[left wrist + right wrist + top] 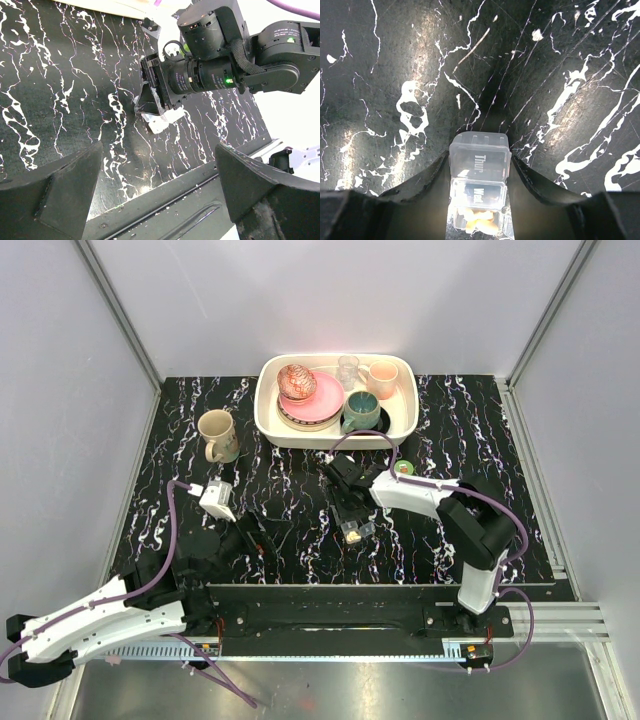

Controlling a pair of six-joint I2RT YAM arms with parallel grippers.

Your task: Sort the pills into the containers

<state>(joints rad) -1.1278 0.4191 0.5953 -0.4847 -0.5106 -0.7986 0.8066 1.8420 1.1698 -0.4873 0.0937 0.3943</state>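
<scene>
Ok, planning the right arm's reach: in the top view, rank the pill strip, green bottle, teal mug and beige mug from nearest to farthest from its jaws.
1. pill strip, in its grip, centre.
2. green bottle, behind, rightward.
3. teal mug, in the white tub.
4. beige mug, far left.

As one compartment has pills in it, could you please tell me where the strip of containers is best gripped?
Grip the containers across their two long, parallel side walls, around the "Wed" cell, probably coming down from above so the strip keeps level and the pills do not spill. The right end effector straddles it this way.
</scene>
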